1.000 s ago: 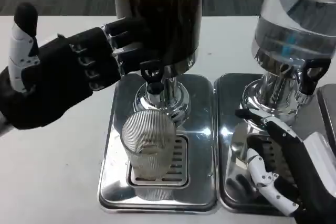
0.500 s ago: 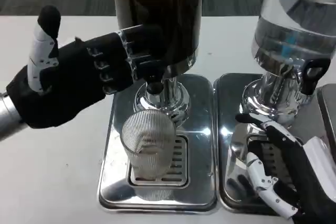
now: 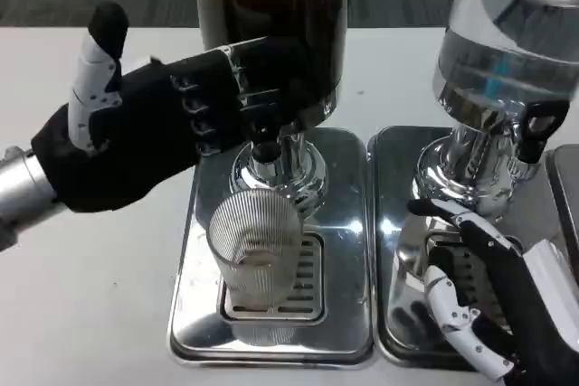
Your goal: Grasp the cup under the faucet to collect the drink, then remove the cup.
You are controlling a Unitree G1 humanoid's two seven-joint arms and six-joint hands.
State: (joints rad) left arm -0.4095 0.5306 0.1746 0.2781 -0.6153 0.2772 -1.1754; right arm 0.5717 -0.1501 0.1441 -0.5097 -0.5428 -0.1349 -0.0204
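A clear ribbed cup (image 3: 260,248) stands upright on the grille of the left drip tray (image 3: 190,314), right under the black faucet tap (image 3: 263,126) of the dark drink dispenser (image 3: 271,24). My left hand (image 3: 154,133) is raised at the dispenser's left, its fingers reaching across the tap lever, thumb up and apart. It holds nothing I can see. My right hand (image 3: 493,300) lies low over the right drip tray (image 3: 398,223), fingers spread and empty, to the right of the cup and apart from it.
A second dispenser (image 3: 507,51) with clear liquid and its own black tap (image 3: 536,128) stands on the right tray. White table surface lies to the left of the trays.
My left hand has moved right, its fingers now over the tap lever. The cup and the right hand have hardly moved.
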